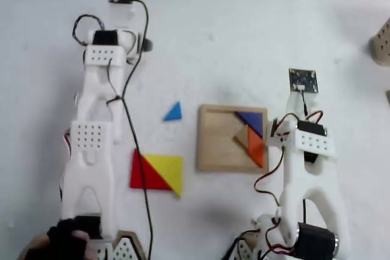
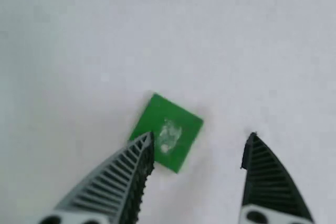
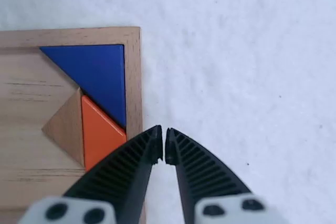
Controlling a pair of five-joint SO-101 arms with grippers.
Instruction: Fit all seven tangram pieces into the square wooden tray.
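left wrist view has the left gripper (image 2: 199,141) spread above the green square (image 2: 169,129), one finger over its edge. better to shift sideways and centre it before closing. right gripper (image 3: 163,142) sits pressed together, empty, beside the tray (image 3: 133,77).

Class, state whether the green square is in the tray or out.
Out: the green square lies on white table, at the left gripper.

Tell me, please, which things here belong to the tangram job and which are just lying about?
Job: wooden tray; inside it, dark blue triangle, orange piece and tan triangle; loose on the table, light blue triangle, red triangle, yellow triangle and green square.

Lying about: perforated block at the table's edge; black cable trailing across the table.
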